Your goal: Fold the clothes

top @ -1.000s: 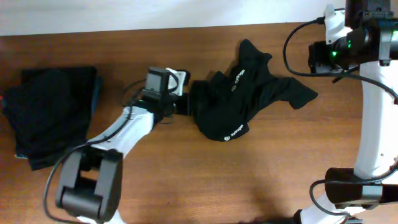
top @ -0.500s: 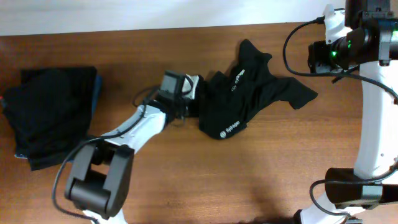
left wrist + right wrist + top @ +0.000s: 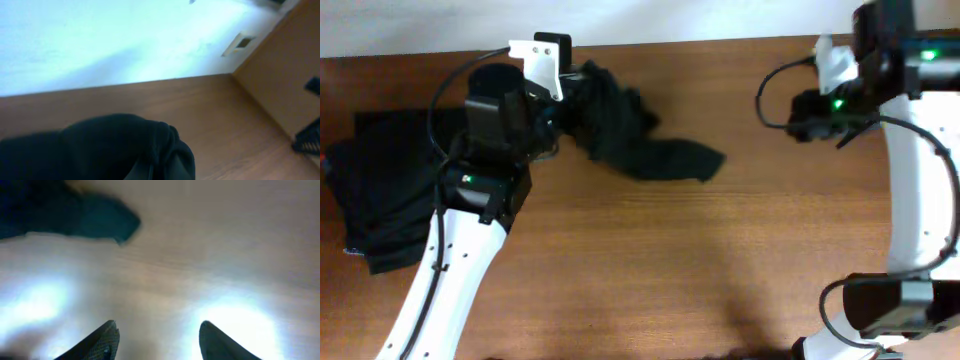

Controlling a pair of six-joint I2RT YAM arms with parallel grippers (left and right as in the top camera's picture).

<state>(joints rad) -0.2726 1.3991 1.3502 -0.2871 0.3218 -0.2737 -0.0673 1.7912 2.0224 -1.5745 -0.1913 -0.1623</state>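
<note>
overhead view: the left gripper (image 3: 563,106) clenches a bunched black garment (image 3: 620,130) near the far edge of the table (image 3: 650,270), with its loose end trailing toward mid-table. a folded dark stack (image 3: 395,190) lies well apart at the left edge. bare wood lies open in front and to the right. left wrist view: fabric hides the fingers, and a pale wall (image 3: 100,40) rises beyond the table edge. right wrist view only: the right gripper (image 3: 159,340) is spread and holds nothing.

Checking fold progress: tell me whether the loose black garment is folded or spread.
Neither: bunched. The black garment hangs crumpled from the left claw, its tail lying on the table.
</note>
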